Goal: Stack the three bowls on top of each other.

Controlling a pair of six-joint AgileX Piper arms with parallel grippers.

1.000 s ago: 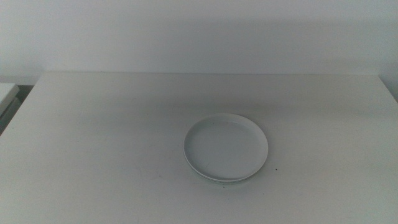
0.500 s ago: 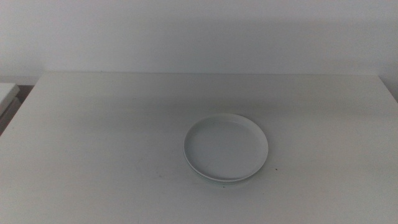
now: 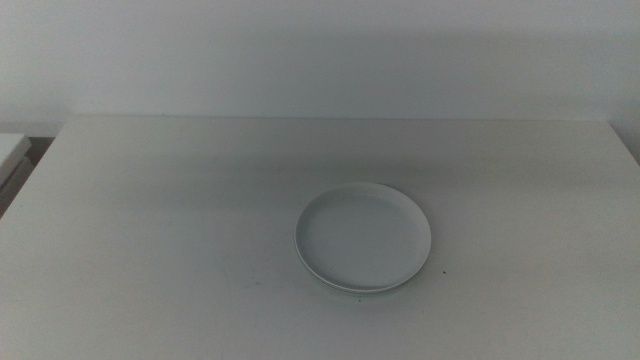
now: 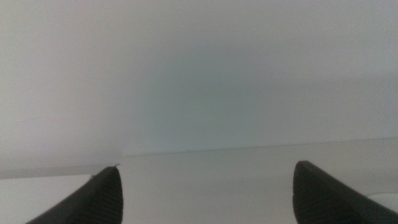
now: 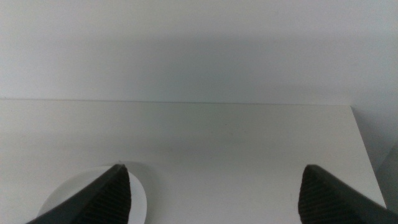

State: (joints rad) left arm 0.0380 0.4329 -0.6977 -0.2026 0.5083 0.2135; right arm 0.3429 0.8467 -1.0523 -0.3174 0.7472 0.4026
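A pale, shallow round bowl [image 3: 364, 236] sits right of the table's middle in the middle view. A thin second rim [image 3: 350, 288] shows under its front edge, so it rests on at least one other dish. No separate mint green or grey bowl can be made out. Neither arm shows in the middle view. My left gripper [image 4: 208, 167] is open and empty, with only table and wall in front of it. My right gripper [image 5: 214, 168] is open and empty, and part of the pale bowl [image 5: 81, 196] shows by one of its jaws.
The white table [image 3: 150, 230] ends at a grey wall at the back. Its right edge [image 5: 364, 149] shows in the right wrist view. A second white surface [image 3: 10, 150] stands off the table's left side.
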